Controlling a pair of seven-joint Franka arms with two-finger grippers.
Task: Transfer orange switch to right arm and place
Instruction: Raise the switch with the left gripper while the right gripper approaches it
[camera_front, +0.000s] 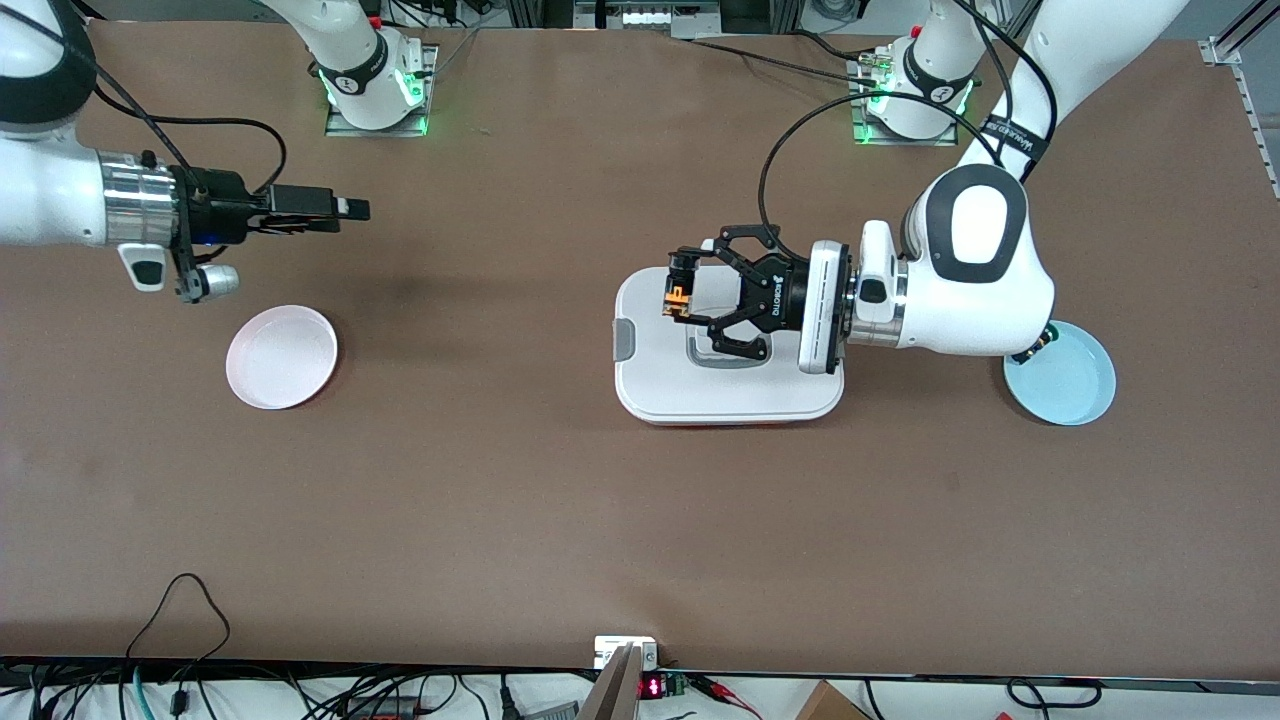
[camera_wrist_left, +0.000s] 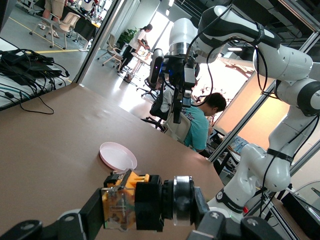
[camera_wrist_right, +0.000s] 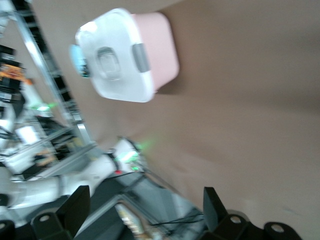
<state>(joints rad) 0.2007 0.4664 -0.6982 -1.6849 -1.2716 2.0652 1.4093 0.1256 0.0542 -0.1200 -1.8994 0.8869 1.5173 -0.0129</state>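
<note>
1. Where the right arm reaches in from its end of the table, the right gripper (camera_front: 345, 209) is held slanting downward in the air above bare tabletop, a little nearer the bases than the pink plate (camera_front: 281, 356); in the right wrist view its fingers (camera_wrist_right: 74, 210) are seen spread wide with nothing between them.
2. The pink plate is laid flat on the brown table (camera_front: 480, 480) toward the right arm's end, well apart from everything else, and nothing is seen on it.
3. A white box with a grey latch (camera_front: 728, 350) is set near the middle of the table; in the right wrist view its lid (camera_wrist_right: 117, 55) is seen shut over a pink base.
4. The orange switch (camera_front: 678, 300) is pinched between the fingers of the left gripper (camera_front: 690, 295) and is carried in the air over the box lid, clear of it.
5. In the left wrist view the switch (camera_wrist_left: 135, 200) is shown lying sideways in the grip, its tan block at one end and its black barrel and silver ring at the other.
6. The left arm is stretched sideways from its base, with its elbow hanging partly over the rim of a light blue plate (camera_front: 1075, 385).
7. The blue plate is set on the table toward the left arm's end, just beside the box but apart from it.
</note>
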